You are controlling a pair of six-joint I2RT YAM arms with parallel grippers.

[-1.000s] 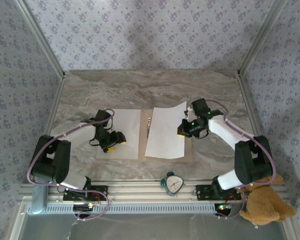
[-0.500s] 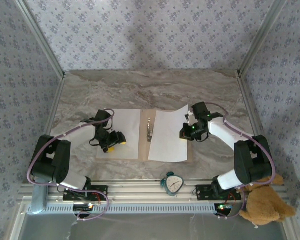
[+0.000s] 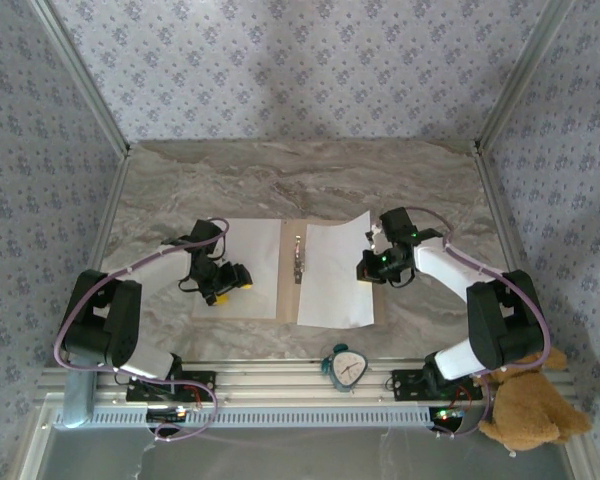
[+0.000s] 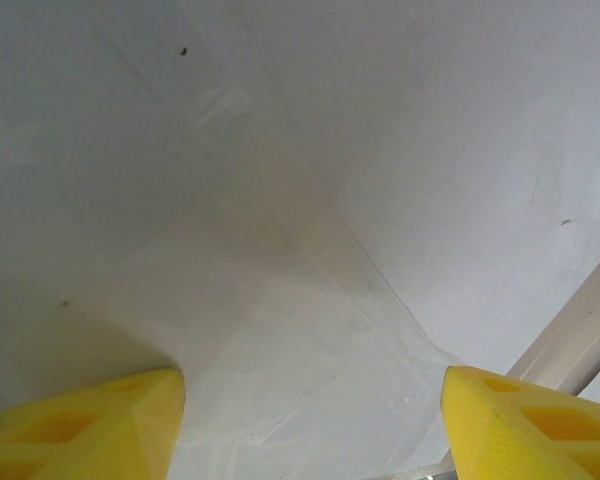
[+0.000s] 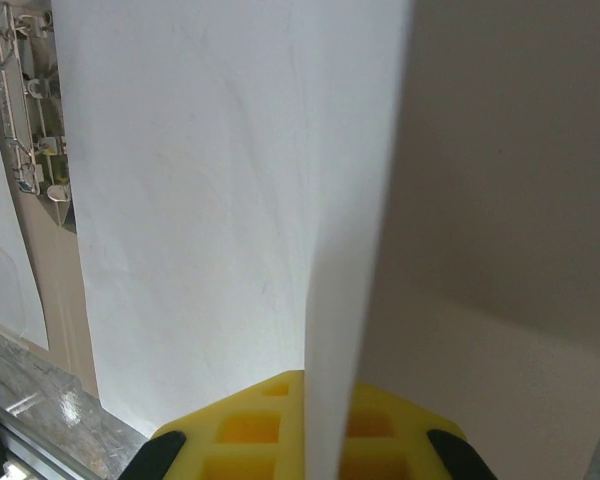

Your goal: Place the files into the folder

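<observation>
The left gripper (image 3: 230, 288), fingers spread and holding nothing, sits over the left sheet (image 3: 250, 250) on the folder (image 3: 288, 292). The right gripper (image 3: 366, 268) pinches the right sheet (image 3: 335, 275) by its raised outer edge: lower it flat, square beside the metal clip (image 3: 298, 258), then release.

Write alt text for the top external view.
Open tan folder on a table, a white sheet on each half. The right gripper pinches the right sheet at its edge; the left gripper hangs open over the left sheet.
</observation>
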